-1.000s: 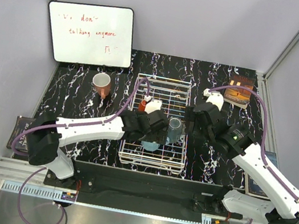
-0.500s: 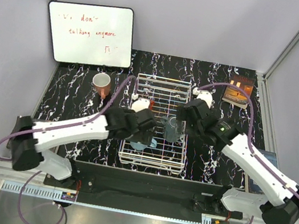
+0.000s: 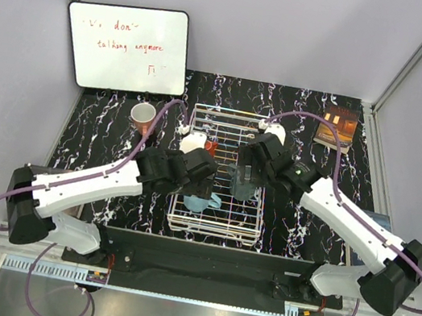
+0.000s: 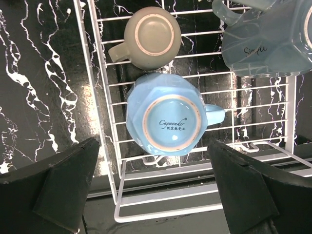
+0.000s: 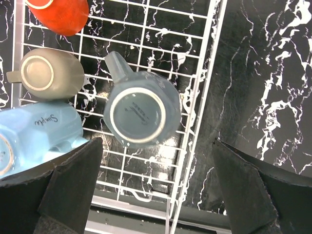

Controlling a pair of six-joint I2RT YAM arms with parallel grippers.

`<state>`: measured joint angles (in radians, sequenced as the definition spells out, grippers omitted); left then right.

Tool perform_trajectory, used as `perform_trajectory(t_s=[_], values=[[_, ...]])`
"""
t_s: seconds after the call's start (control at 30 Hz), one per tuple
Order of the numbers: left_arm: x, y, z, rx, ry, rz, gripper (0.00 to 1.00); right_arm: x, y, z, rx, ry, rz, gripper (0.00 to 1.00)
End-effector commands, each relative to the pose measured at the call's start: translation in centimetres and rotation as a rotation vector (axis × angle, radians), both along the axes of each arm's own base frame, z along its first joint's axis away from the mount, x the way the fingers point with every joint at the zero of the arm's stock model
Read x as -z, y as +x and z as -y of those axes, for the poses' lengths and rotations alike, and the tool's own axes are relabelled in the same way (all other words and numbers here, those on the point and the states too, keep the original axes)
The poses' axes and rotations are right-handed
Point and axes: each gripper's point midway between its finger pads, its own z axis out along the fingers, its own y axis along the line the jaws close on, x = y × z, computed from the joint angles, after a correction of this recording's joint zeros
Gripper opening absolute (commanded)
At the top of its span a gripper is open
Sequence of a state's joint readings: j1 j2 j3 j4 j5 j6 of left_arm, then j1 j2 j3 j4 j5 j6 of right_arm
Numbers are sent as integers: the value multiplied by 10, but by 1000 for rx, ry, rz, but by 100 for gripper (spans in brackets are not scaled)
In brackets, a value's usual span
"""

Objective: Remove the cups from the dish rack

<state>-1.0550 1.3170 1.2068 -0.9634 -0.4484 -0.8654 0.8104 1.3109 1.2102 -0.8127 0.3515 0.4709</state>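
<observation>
The white wire dish rack (image 3: 214, 222) stands mid-table. In the left wrist view the rack (image 4: 100, 122) holds an upside-down light blue faceted cup (image 4: 168, 116), a taupe cup (image 4: 152, 37) and a grey-blue cup (image 4: 268, 34). In the right wrist view the rack (image 5: 207, 73) holds the red cup (image 5: 61, 13), the taupe cup (image 5: 48, 73), the dark grey cup (image 5: 141, 111) and the light blue cup (image 5: 34, 129). The salmon-orange cup (image 3: 143, 117) stands on the table left of the rack. My left gripper (image 3: 198, 174) (image 4: 156, 195) and right gripper (image 3: 246, 169) (image 5: 156, 195) hover open and empty above the rack.
A whiteboard (image 3: 127, 47) with red writing leans at the back left. A book (image 3: 337, 127) lies at the back right. Other books lie at the left edge (image 3: 31, 179) and the right edge (image 3: 374, 228). The table top is black marble.
Both arms have swung leftward, the right one farther over the rack. The right gripper now sits above the dark grey cup. The cups have not moved.
</observation>
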Motion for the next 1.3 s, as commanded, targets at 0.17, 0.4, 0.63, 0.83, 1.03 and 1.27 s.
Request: perform_trajectory(t_s=[0.17, 0.4, 0.63, 0.83, 1.03, 1.27], values=[[-53, 9, -15, -61, -122, 146, 99, 10, 17, -36, -70, 28, -16, 100], [-55, 6, -21, -70, -137, 154, 99, 48, 16, -37, -77, -37, -91, 100], [-53, 6, -20, -63, -128, 152, 99, 71, 17, -41, -79, -69, -137, 100], [-51, 6, -21, -62, -120, 150, 99, 85, 20, -43, -86, -98, -153, 100], [-46, 4, -23, -71, -122, 141, 99, 85, 27, -46, -77, -89, -124, 75], [-46, 4, -24, -75, -127, 140, 99, 68, 24, -41, -62, -50, -87, 0]])
